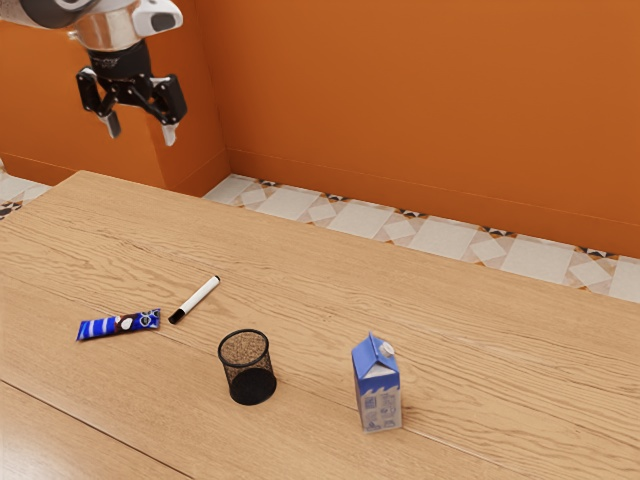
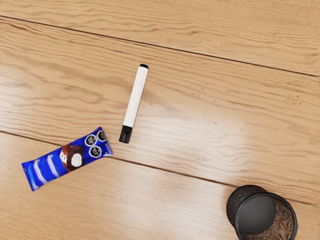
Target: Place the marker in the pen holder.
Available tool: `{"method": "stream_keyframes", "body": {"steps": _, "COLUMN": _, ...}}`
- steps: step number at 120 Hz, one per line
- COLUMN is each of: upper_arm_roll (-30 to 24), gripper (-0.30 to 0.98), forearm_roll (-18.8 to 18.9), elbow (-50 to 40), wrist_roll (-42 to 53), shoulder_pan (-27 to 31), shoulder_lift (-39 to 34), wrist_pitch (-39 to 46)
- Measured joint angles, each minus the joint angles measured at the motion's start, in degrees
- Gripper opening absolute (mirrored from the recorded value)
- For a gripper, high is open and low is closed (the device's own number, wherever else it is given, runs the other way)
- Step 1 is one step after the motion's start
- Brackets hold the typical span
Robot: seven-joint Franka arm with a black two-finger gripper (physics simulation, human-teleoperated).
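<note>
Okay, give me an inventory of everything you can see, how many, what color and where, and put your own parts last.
Marker: one, white with black ends, lying on the table beside the snack bar
Pen holder: one, black mesh, upright between marker and carton
Wrapped snack bar: one, mostly blue, lying near the marker's black cap
Milk carton: one, blue and white, standing toward the exterior view's right
Table: one, light wood, under all four
Wall: orange, behind
Floor tiles: several, pale, patterned, beyond the table
Arm: one, white and black, upper left
Pincer: one, black, raised, open
</note>
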Motion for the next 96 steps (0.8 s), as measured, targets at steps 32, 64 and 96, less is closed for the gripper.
{"method": "stream_keyframes", "body": {"steps": 32, "upper_arm_roll": 0.43, "gripper": 0.69, "forearm_roll": -0.1, "elbow": -2.75, "wrist_roll": 0.44, "shoulder_pan": 1.87, "shoulder_lift": -0.2, "wrist_pitch": 0.85}}
{"method": "stream_keyframes", "body": {"steps": 64, "upper_arm_roll": 0.81, "gripper": 0.69, "forearm_roll": -0.98, "elbow": -18.26, "wrist_roll": 0.28, "shoulder_pan": 1.59, "shoulder_lift": 5.74, "wrist_pitch": 3.1}}
{"method": "stream_keyframes", "body": {"steps": 96, "upper_arm_roll": 0.98, "gripper": 0.69, "forearm_roll": -1.23, "elbow": -14.0, "wrist_roll": 3.19, "shoulder_pan": 5.53, "shoulder_lift": 21.64, "wrist_pitch": 7.23}}
